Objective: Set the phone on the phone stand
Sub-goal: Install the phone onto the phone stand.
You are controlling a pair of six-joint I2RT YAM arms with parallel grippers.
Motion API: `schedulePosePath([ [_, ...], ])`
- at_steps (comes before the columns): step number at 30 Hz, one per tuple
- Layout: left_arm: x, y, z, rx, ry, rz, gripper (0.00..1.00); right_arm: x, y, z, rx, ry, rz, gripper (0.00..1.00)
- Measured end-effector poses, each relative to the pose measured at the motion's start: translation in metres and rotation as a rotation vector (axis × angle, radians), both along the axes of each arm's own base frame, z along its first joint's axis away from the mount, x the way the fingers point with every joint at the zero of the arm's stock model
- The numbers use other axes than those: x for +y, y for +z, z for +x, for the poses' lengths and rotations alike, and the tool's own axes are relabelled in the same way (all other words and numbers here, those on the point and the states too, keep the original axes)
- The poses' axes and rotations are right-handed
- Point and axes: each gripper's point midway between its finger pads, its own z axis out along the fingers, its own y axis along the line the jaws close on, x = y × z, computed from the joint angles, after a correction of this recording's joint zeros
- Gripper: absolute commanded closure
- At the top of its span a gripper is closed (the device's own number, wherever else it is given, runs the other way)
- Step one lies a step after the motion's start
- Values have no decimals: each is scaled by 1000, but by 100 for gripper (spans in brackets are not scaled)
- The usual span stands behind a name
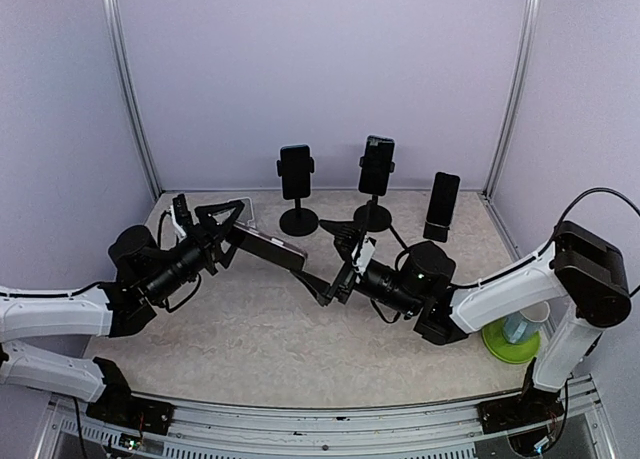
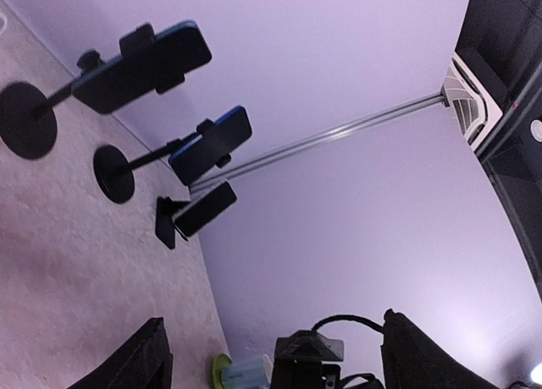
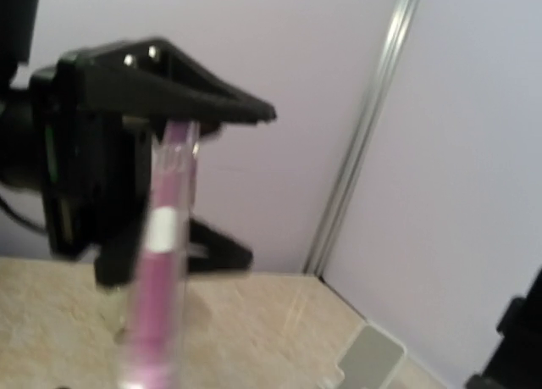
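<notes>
The phone [image 1: 272,247], a dark slab with a pink edge in a clear case [image 3: 159,262], hangs above the table at centre left. My left gripper [image 1: 232,229] is shut on it across its width, one black finger [image 3: 195,92] above the phone and one below. My right gripper [image 1: 332,264] stands open just past the phone's free end, touching nothing. Three phone stands line the back wall: two round-based ones [image 1: 298,219] [image 1: 373,215] and a low wedge [image 1: 436,229]. Each carries a dark phone. In the left wrist view the held phone does not show; only my fingers do.
A green saucer [image 1: 512,341] with a pale blue cup on it sits at the right edge, beside the right arm. A flat grey-and-white piece [image 3: 370,357] lies on the table near the back left corner. Purple walls and metal posts [image 1: 127,89] close in the table.
</notes>
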Motion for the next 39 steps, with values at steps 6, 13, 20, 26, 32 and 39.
schedulePosePath([
  [6,32,30,33,-46,225,185,64,-12,6,10,66,-79,-28,0],
  [13,50,53,84,-58,454,454,62,-44,23,17,133,-197,-26,0],
  [20,59,14,139,23,587,809,62,-80,33,10,192,-298,-37,0],
  [26,62,3,170,37,667,996,66,-116,34,-2,245,-349,-15,0],
  [32,68,-20,203,60,722,1134,82,-144,34,-11,295,-383,11,0],
  [39,71,-44,229,73,742,1269,83,-158,30,-14,327,-409,17,0],
])
